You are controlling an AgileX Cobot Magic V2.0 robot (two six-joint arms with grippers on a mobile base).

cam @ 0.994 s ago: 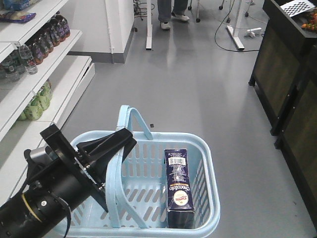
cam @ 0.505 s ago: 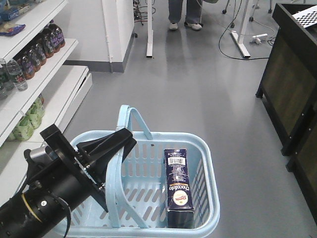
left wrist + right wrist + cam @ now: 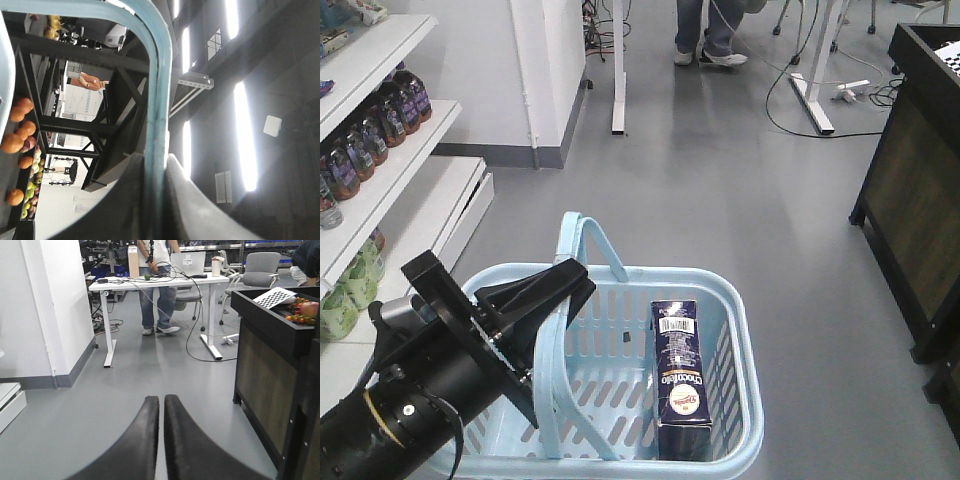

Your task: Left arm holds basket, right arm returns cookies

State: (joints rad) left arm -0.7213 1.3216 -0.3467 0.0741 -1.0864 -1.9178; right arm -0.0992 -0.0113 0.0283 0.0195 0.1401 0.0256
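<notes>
Cookies [image 3: 681, 375] inside basket [image 3: 744, 335], along right wall, barcode face up. Likely light, stiff cardboard, crushable, slick: pinch long side edges. Left end effector [image 3: 565, 285] clamped on handle [image 3: 582, 228]; right end effector [image 3: 161, 432] closed together, empty.

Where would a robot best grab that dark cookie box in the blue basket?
Probably from straight above, near the barcode end. The cookie box lies lengthwise beside the basket's right wall, broad printed face up, so sideways approaches are blocked by the walls. The fingers would straddle its width, one slipping into the narrow gap at the wall. Flat or tilted, I cannot tell.
</notes>
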